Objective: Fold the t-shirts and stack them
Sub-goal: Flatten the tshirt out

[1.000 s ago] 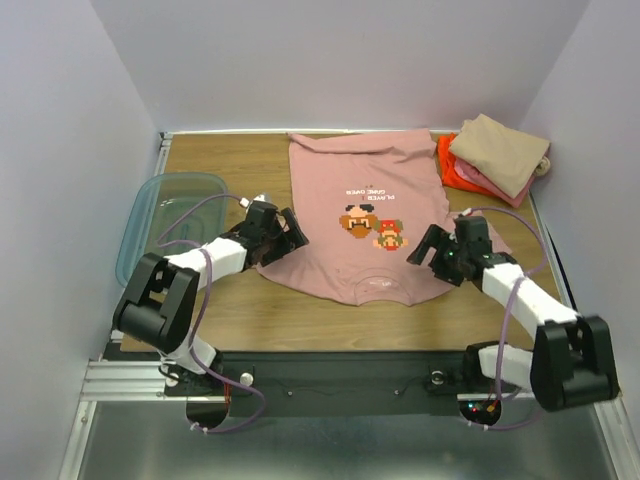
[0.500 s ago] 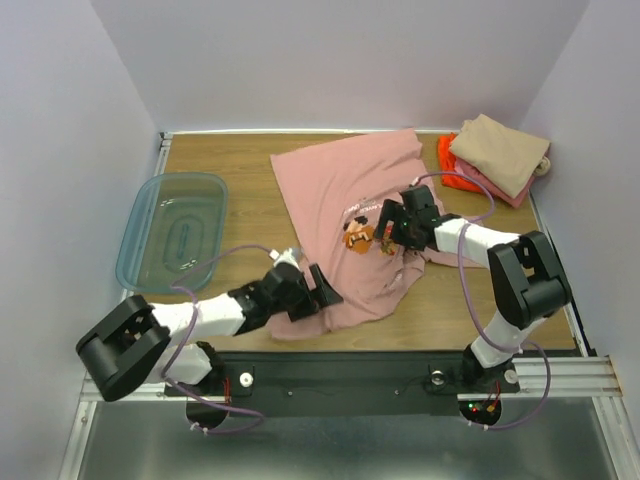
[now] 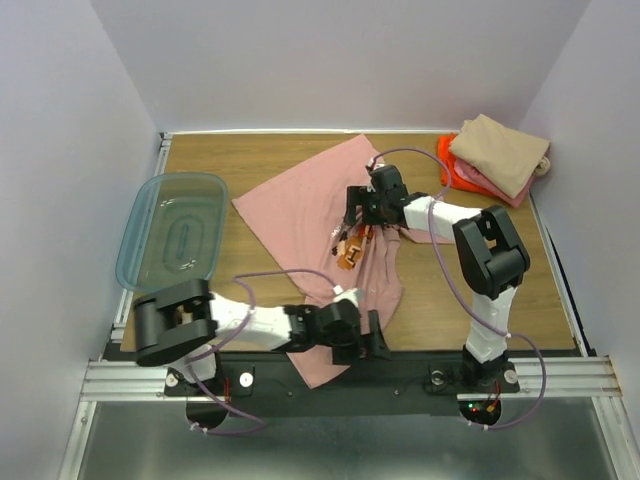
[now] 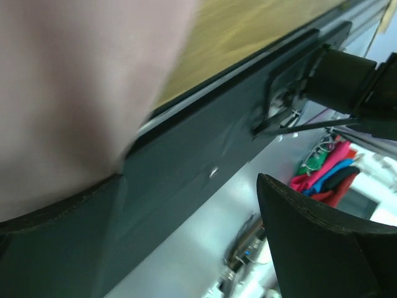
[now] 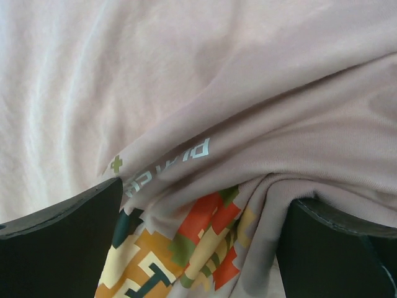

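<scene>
Dusty-pink cotton is seen in the top view as a crumpled diagonal band across the wooden table (image 3: pixel 215 160). The t-shirt (image 3: pixel 300 200), spread flat a second ago, is now drawn leftward and toward the near edge, with its lower end draped over the black front rail (image 3: pixel 420 365). The left end effector (image 3: pixel 368 335) is found at that near end, further forward than before, jaws wide open. The right end effector (image 3: pixel 352 215) is set by the cartoon print (image 3: pixel 350 247), shifted left, jaws likewise apart. The folded t-shirts (image 3: pixel 495 150) are left stacked at the far right corner, and the teal bin (image 3: pixel 170 235) at the left.

In the left wrist view, pink cloth is seen beside one finger (image 4: pixel 62 211); nothing is clamped.

In the right wrist view, creased cloth bearing the print and pale text (image 5: pixel 167 161) is bunched between wide-set fingers (image 5: pixel 56 242).
</scene>
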Controlling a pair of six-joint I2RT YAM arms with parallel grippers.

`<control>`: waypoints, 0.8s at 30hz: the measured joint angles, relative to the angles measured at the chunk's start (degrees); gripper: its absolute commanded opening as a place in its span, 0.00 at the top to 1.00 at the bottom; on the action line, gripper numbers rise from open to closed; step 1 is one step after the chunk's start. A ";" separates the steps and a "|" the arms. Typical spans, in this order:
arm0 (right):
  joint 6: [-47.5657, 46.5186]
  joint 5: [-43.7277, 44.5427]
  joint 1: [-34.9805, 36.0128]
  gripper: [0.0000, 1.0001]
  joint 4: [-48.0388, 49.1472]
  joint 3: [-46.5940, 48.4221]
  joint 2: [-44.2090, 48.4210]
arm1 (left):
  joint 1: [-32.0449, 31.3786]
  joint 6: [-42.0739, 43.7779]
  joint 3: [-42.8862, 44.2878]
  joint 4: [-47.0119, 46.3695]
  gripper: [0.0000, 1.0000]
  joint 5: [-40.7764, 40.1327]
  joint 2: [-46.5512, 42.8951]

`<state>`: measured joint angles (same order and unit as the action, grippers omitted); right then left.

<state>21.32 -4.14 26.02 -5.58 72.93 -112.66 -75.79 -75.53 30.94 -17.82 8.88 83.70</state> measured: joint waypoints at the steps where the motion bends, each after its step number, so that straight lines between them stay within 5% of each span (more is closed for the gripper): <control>1: -1.44 -0.57 0.09 0.00 -0.31 0.04 -0.04 | -0.28 1.55 2.75 -0.37 0.02 0.37 2.99; 8: -6.58 6.01 0.28 0.00 -9.27 -5.07 8.52 | -0.74 13.90 18.34 9.62 0.02 -0.55 10.88; 17: 0.63 11.63 0.22 0.00 -14.93 -6.58 35.34 | 0.94 21.97 23.21 26.58 0.02 -15.32 -8.63; 21: 6.47 6.80 0.26 0.00 -14.82 -12.28 41.33 | 9.55 22.97 23.08 30.18 0.02 -20.70 -16.00; 24: 10.05 4.42 1.68 0.00 -14.95 -17.90 39.85 | 21.92 24.98 22.99 30.95 0.02 -23.85 -17.53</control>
<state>31.38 0.27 27.70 -20.53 55.02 -72.82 -53.87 -50.54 53.93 13.13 -14.96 66.17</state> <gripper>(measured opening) 0.998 0.982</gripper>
